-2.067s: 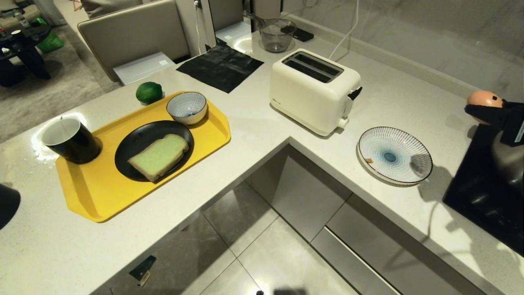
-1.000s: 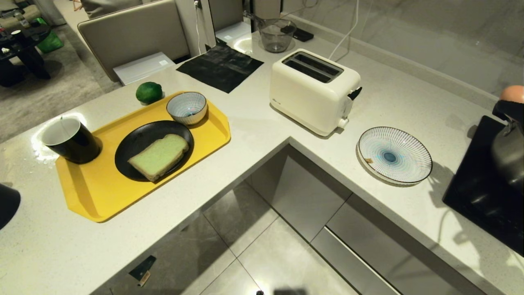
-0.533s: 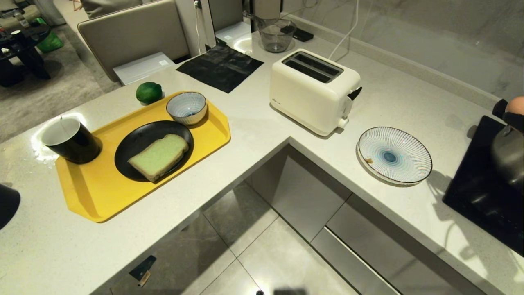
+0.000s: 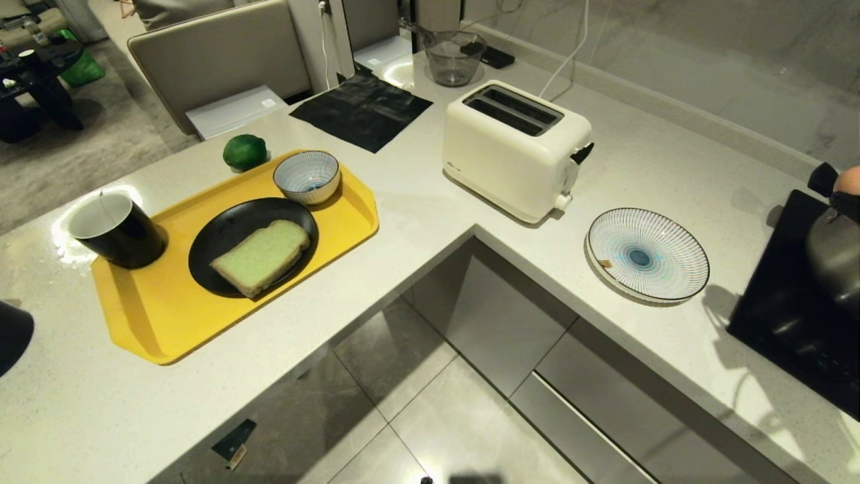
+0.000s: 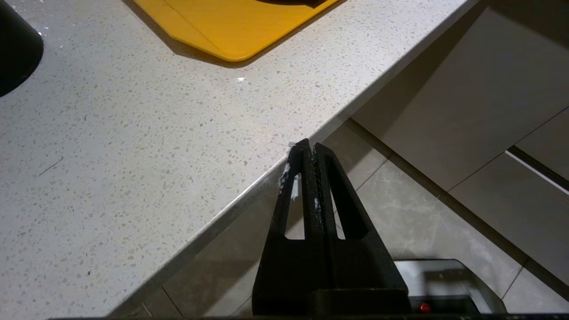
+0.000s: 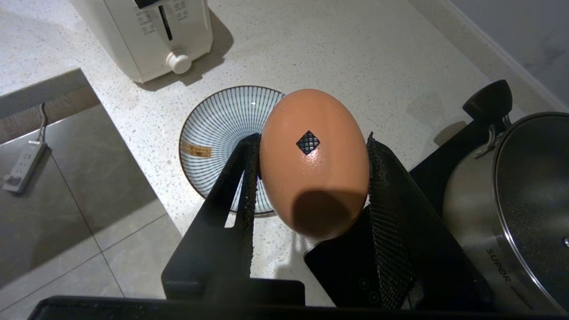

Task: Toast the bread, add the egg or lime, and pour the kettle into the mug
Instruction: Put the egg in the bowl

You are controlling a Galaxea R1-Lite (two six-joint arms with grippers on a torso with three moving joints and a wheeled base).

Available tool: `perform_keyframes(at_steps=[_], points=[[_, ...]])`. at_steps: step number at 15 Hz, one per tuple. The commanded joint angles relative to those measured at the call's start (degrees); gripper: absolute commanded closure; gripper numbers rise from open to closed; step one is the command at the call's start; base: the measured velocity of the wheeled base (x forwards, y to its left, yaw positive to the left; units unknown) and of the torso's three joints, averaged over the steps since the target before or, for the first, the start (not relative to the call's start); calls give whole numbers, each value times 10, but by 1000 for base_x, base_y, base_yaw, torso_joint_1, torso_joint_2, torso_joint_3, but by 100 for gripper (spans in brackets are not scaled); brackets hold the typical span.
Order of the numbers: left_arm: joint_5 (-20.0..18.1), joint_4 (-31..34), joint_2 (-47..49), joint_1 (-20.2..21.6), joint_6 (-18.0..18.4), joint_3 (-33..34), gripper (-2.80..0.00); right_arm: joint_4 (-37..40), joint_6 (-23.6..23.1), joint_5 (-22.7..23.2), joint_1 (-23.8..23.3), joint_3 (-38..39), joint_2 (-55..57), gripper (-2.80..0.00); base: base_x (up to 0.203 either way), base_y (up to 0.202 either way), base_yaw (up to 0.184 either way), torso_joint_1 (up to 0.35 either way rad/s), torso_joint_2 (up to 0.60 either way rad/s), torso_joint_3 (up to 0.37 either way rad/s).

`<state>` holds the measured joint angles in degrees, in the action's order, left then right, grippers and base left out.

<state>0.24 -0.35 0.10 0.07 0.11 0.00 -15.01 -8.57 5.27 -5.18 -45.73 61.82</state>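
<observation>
My right claw [image 6: 311,178] grips the egg [image 6: 314,162] between both fingers, above the counter [image 4: 416,202] near the striped plate [image 6: 222,133] and just beside the steel pot [image 6: 511,200]. My left claw [image 5: 310,153] is pressed shut and empty, parked at the counter edge. The bread [image 4: 261,256] lies on the black plate [image 4: 222,235] on the yellow tray [image 4: 175,316].

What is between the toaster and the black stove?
In the head view, a striped plate lies on the counter between the toaster and the black stove.
</observation>
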Motion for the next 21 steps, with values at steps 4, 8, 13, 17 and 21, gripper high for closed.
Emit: perform_keyframes(at_steps=[4,8,13,17,21], points=[[0,0,0,0,0,0,0,-2,0,3,0,-2,12,0,0,0,0,0,0,0],[0,0,0,0,0,0,0,-4,0,4,0,0,22,0,0,0,0,0,0,0],[0,-1,0,0,0,0,0,-4,1,4,0,-2,25,0,1,-9,99,4,2,1],[0,0,0,0,0,0,0,-4,14,5,0,-2,26,0,-1,-9,175,2,3,3],[0,-1,0,0,0,0,0,-4,15,5,0,-4,34,0,-1,-7,163,3,2,1]])
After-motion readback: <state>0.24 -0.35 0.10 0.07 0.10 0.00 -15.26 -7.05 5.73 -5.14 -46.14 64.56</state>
